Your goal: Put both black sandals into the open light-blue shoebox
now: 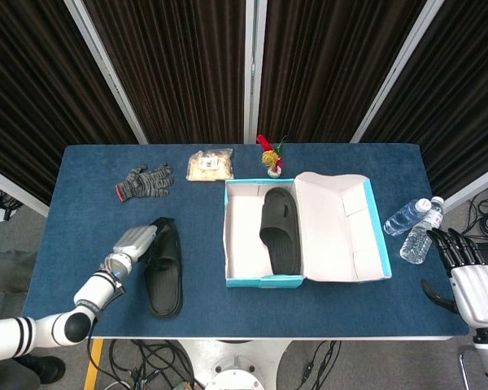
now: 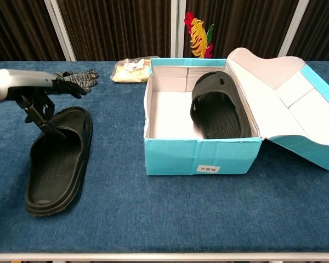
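Fingers (image 2: 66, 86) spread over sandal (image 1: 163, 267) | lengthwise, toe toward back edge

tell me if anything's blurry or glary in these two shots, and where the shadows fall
Head view: sharp throughout, even light, no glare; the left hand is crisp beside the loose sandal. Chest view: also in focus, soft shadow inside the shoebox under the boxed sandal, faint shadow around the loose sandal; the curtains behind are dark and low in detail.

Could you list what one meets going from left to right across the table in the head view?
Left hand → sandal on the table → sandal in the shoebox → shoebox lid → water bottles → right hand.
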